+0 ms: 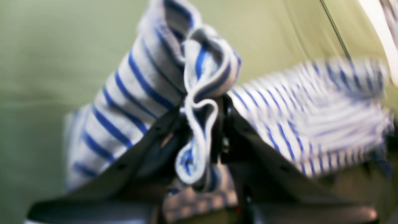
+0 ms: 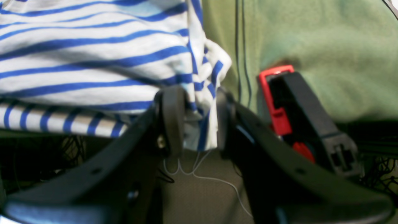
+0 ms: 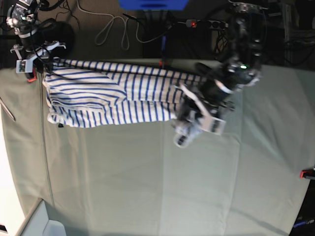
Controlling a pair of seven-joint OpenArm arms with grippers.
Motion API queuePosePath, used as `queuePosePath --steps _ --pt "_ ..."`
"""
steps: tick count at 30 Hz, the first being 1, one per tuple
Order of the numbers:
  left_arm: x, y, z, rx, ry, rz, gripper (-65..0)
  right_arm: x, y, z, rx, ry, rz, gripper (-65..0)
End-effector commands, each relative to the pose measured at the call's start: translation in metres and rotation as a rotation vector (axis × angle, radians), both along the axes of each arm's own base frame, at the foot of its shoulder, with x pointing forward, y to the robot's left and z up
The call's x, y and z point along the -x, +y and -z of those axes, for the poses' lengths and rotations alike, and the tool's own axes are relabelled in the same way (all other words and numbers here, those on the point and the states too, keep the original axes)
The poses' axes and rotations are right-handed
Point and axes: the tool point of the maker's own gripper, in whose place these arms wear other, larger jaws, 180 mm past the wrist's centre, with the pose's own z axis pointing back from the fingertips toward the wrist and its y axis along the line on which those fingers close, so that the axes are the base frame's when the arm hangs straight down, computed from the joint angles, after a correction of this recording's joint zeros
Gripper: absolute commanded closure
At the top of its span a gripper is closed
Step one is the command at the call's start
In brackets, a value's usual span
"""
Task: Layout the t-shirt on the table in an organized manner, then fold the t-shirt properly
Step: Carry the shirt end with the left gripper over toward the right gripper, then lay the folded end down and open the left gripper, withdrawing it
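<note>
The white t-shirt with thin blue stripes (image 3: 108, 96) lies stretched in a crumpled band along the far side of the pale green table (image 3: 147, 182). My left gripper (image 3: 186, 129) is at the band's right end, lifted a little off the table. In the left wrist view the left gripper (image 1: 202, 109) is shut on a bunched fold of the t-shirt (image 1: 140, 93). My right gripper (image 3: 37, 64) is at the far left corner. In the right wrist view the right gripper (image 2: 196, 115) is part open around a hanging corner of the t-shirt (image 2: 93, 56) at the table edge.
A red and black clamp (image 2: 279, 105) grips the table edge right beside my right gripper. Another red clamp (image 3: 307, 173) sits at the right edge. Cables (image 3: 113, 27) and a blue box (image 3: 152, 4) lie behind the table. A pale bin (image 3: 44, 226) stands at the near left corner.
</note>
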Motion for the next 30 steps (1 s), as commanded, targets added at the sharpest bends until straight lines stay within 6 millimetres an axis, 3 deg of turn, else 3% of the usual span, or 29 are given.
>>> queuePosePath --steps 1,5,15,18,24,26,30 --pt "-0.009 -0.015 -0.012 0.018 -0.052 0.035 0.0 -0.006 -0.004 -0.012 0.01 -0.047 -0.007 -18.5" --pt "0.004 -0.056 0.007 -0.009 -0.011 0.15 0.0 -0.006 -0.005 -0.012 0.01 -0.047 -0.006 -18.5" --pt "0.017 -0.101 0.009 -0.028 -0.016 0.256 -0.7 -0.004 -0.005 -0.011 0.012 -0.04 -0.005 -18.5" --pt "0.021 -0.106 0.009 -0.027 -0.016 0.276 -8.6 -0.004 -0.005 -0.011 0.012 -0.04 -0.005 -18.5" --pt "0.022 -0.107 0.008 -0.022 -0.02 0.283 -32.8 -0.004 -0.005 -0.011 0.012 -0.04 -0.005 -18.5" --pt "0.023 -0.108 0.005 -0.017 -0.024 0.283 -36.8 -0.004 -0.005 -0.011 0.012 -0.04 -0.005 -18.5" --pt "0.02 -0.107 -0.02 0.005 -0.089 0.273 -40.9 -0.005 -0.005 -0.011 0.012 -0.041 -0.005 -18.5"
